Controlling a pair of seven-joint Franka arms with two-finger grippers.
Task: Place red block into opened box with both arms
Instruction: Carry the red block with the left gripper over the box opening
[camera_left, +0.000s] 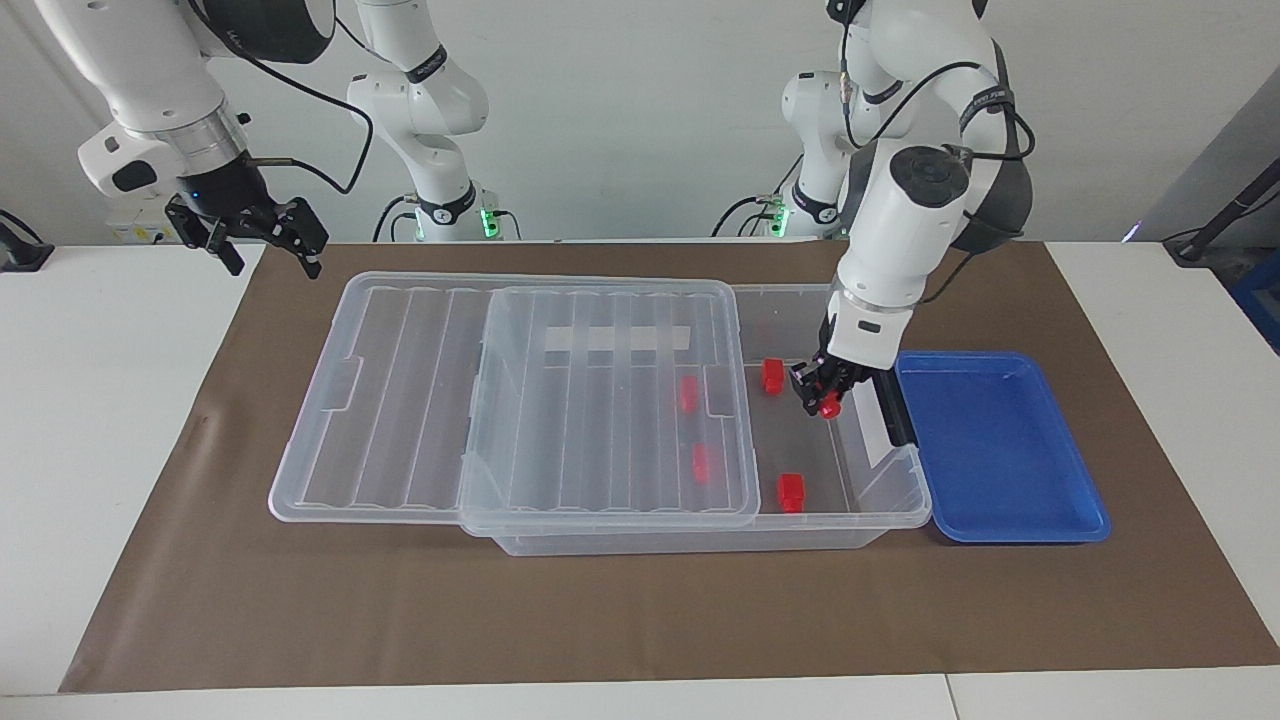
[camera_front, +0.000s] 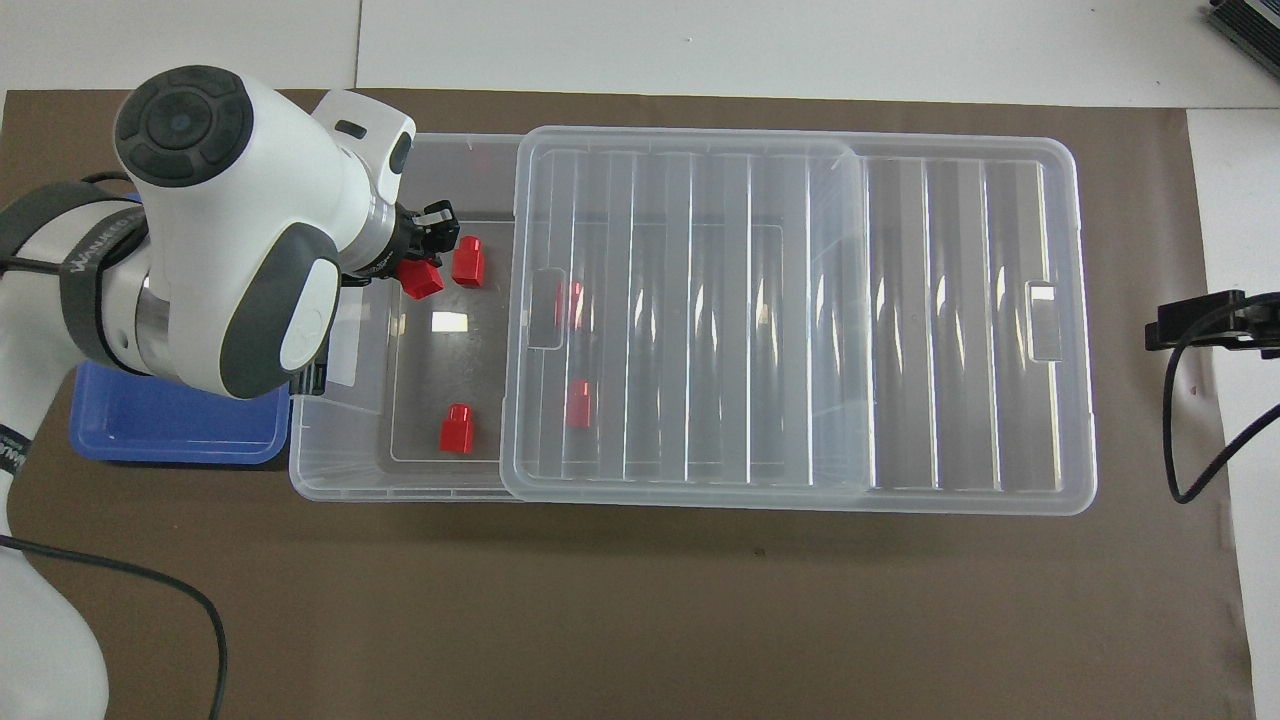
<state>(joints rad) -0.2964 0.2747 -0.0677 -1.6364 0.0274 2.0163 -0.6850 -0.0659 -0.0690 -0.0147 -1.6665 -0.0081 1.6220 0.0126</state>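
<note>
My left gripper (camera_left: 822, 399) (camera_front: 424, 262) is shut on a red block (camera_left: 830, 406) (camera_front: 420, 281) and holds it over the uncovered end of the clear box (camera_left: 700, 537) (camera_front: 340, 482), just inside the black latch (camera_left: 893, 420). Several more red blocks lie in the box: two in the uncovered part (camera_left: 772, 375) (camera_left: 791, 492) and two under the lid (camera_left: 689, 393) (camera_left: 702, 462). The ribbed clear lid (camera_left: 400, 400) (camera_front: 900, 320) is slid toward the right arm's end and covers most of the box. My right gripper (camera_left: 270, 260) waits open in the air over the mat's edge at its own end.
A shallow blue tray (camera_left: 1000, 450) (camera_front: 170, 440) sits against the box's latch end, with nothing in it. My left arm's white body (camera_front: 230, 230) covers much of the tray and the latch end from above. A brown mat (camera_left: 640, 610) lies under everything.
</note>
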